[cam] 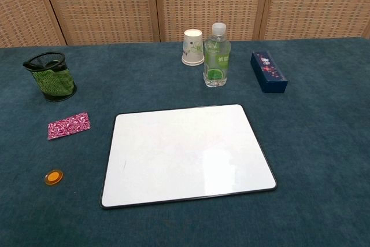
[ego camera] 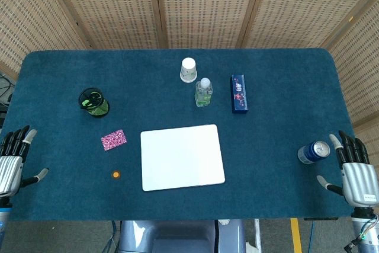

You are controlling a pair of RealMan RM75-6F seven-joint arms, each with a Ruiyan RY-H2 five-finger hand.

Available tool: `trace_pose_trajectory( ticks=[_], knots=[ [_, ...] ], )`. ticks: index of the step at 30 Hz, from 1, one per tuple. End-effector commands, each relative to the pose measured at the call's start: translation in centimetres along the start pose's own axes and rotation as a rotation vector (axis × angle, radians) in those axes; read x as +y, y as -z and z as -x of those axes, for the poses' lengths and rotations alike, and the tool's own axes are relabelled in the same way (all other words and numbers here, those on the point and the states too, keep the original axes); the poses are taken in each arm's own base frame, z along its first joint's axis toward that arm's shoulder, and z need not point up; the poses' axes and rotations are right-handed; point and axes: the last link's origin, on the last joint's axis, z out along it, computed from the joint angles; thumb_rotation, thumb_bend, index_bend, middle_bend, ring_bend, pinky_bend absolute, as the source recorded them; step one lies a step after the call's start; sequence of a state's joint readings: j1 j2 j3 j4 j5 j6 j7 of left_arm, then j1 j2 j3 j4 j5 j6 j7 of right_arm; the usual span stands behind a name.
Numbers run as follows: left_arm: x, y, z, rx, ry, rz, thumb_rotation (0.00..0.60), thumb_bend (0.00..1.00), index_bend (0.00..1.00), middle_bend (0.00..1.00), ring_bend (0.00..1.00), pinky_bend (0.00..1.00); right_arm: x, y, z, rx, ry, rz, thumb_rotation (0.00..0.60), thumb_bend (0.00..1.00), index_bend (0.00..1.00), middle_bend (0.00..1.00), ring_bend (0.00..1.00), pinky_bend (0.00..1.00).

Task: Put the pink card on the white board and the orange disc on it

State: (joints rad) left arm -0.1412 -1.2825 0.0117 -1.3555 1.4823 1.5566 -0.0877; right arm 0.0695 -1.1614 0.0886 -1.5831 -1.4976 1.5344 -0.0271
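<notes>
Card and disc lie left of the board (bare); both hands, left and right, rest open-fingered, holding nothing.

Matt, napped blue cloth over the worktop. Smooth, glossy white board, dark-rimmed. Glossy patterned pink card. Shiny orange disc. Black wire-mesh cup. Clear plastic bottle. Paper cup. Woven screens behind.

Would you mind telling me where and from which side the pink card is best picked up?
Probably by its long edges, from above: the pink card lies flat and slightly askew on the cloth, left of the white board. The open left hand is nearest.
</notes>
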Motion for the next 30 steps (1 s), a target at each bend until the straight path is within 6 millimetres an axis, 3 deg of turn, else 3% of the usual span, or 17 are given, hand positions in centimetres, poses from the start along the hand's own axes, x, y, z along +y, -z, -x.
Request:
trace_pose_trajectory(
  ticks=[1, 9, 13, 19, 27, 30],
  knots=[
    [-0.1, 0.0, 0.0, 0.000, -0.001, 0.003, 0.600, 0.00, 0.00, 0.00, 0.00, 0.00, 0.0, 0.0, 0.0, -0.002, 0.000, 0.002, 0.600, 0.00, 0.05, 0.00, 0.00, 0.00],
    [-0.2, -0.3, 0.5, -0.035, -0.010, 0.018, 0.600, 0.00, 0.00, 0.00, 0.00, 0.00, 0.1, 0.1, -0.1, -0.008, -0.010, 0.003, 0.600, 0.00, 0.05, 0.00, 0.00, 0.00],
    [0.3, -1.7, 0.6, -0.054, -0.058, 0.092, 0.600, 0.00, 0.00, 0.00, 0.00, 0.00, 0.1, 0.1, 0.0, -0.013, -0.008, 0.005, 0.600, 0.00, 0.05, 0.00, 0.00, 0.00],
    [2.9, -6.8, 1.7, -0.152, -0.173, 0.432, 0.600, 0.00, 0.00, 0.00, 0.00, 0.00, -0.1, 0.0, 0.1, -0.021, -0.006, 0.007, 0.600, 0.00, 0.05, 0.00, 0.00, 0.00],
    [5.9, -13.0, 4.4, -0.338, -0.336, 0.543, 0.600, 0.01, 0.00, 0.00, 0.00, 0.00, 0.0, -0.2, 0.1, -0.028, -0.003, 0.032, 0.600, 0.00, 0.05, 0.00, 0.00, 0.00],
    [6.9, -14.7, 5.3, -0.379, -0.399, 0.568, 0.600, 0.05, 0.01, 0.00, 0.00, 0.00, -0.1, -0.2, 0.2, -0.027, 0.001, 0.042, 0.600, 0.00, 0.05, 0.00, 0.00, 0.00]
  ],
)
